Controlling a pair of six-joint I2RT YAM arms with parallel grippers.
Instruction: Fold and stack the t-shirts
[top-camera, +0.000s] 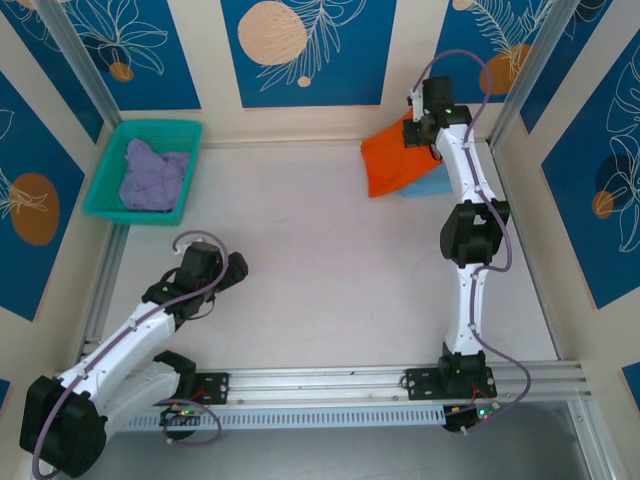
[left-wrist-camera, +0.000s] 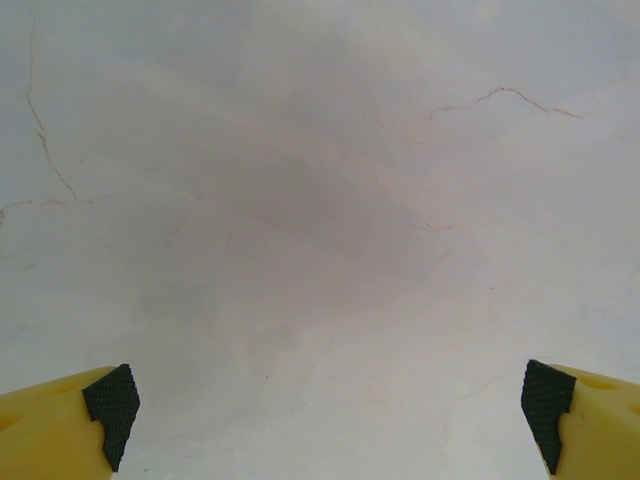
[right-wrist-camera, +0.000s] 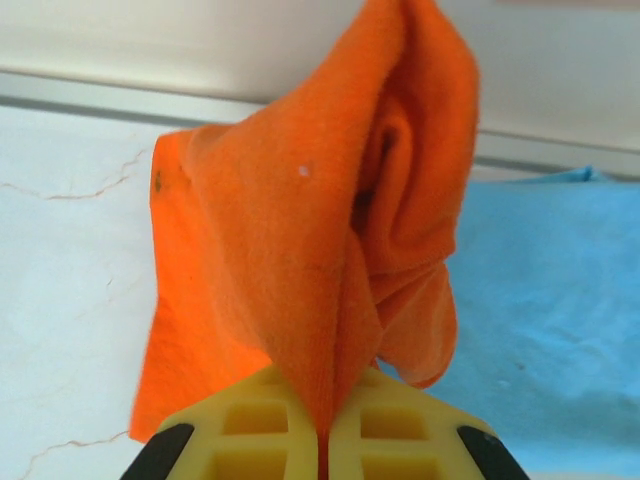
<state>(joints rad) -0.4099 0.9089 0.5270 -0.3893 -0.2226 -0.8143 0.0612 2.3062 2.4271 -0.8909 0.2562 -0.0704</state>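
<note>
1. Pinching the orange t-shirt (right-wrist-camera: 300, 250) tight in the right gripper (right-wrist-camera: 322, 440), lifted at the far right corner over the light blue t-shirt (right-wrist-camera: 540, 290) lying on the table (top-camera: 320, 260).
2. Hovering with the left gripper (left-wrist-camera: 320, 420) spread wide over bare tabletop, nothing in it.
3. Leaving the lavender t-shirt (top-camera: 153, 180) crumpled in the teal mesh basket (top-camera: 160, 126) (zero folding there).
4. Guessing roughly midway: blue down, orange mid-handling, lavender to go.

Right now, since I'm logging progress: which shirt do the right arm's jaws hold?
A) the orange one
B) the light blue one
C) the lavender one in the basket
A: the right arm's jaws are shut on the orange t-shirt, while the light blue t-shirt lies flat beside it.
</note>
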